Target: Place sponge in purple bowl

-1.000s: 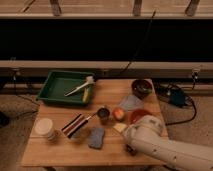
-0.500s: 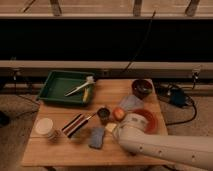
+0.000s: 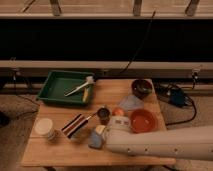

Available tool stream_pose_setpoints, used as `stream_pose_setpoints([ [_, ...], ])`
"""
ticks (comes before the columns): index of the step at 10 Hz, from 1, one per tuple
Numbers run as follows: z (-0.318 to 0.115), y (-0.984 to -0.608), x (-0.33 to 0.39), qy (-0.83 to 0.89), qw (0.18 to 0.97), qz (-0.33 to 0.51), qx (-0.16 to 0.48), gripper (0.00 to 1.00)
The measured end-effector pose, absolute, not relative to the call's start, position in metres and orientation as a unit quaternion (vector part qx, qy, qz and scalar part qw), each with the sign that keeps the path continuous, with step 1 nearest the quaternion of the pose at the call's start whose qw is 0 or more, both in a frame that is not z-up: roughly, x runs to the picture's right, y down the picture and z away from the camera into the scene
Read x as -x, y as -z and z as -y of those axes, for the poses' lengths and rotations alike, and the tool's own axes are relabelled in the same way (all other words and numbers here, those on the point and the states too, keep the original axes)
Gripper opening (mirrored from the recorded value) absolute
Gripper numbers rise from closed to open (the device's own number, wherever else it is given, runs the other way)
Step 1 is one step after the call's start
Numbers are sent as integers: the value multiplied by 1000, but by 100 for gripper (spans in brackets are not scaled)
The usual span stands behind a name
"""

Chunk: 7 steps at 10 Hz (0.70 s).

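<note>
Sweeping leftward, the white arm (image 3: 165, 144) has come off the orange bowl (image 3: 142, 121), which it covered a second ago, and its gripper (image 3: 103, 133) now sits at the sponge (image 3: 94, 140). The sponge lies flat on the wooden table (image 3: 50, 152), well to the left of the orange bowl and nearer the front edge. It looks unmoved from where it lay earlier. The gripper's jaws are spread wide and hold nothing. The purple bowl (image 3: 142, 88) stands just behind the orange bowl, toward the far edge, with nothing of the task in it.

By my reading only the approach is done. Closing on the sponge, lifting it, carrying it back past the orange bowl and dropping it into the purple bowl are all left.
</note>
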State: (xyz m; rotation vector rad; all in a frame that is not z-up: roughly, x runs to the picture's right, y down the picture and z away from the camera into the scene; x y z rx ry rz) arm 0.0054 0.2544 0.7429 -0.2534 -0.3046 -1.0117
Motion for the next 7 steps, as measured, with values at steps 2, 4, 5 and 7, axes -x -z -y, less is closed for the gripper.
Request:
stream_pose_setpoints([
  [2, -258, -747, 17, 512, 839, 146, 116, 80],
  [4, -261, -753, 35, 540, 821, 143, 114, 80],
  [5, -263, -756, 40, 548, 816, 142, 114, 80],
  [7, -269, -765, 48, 567, 804, 135, 117, 80],
])
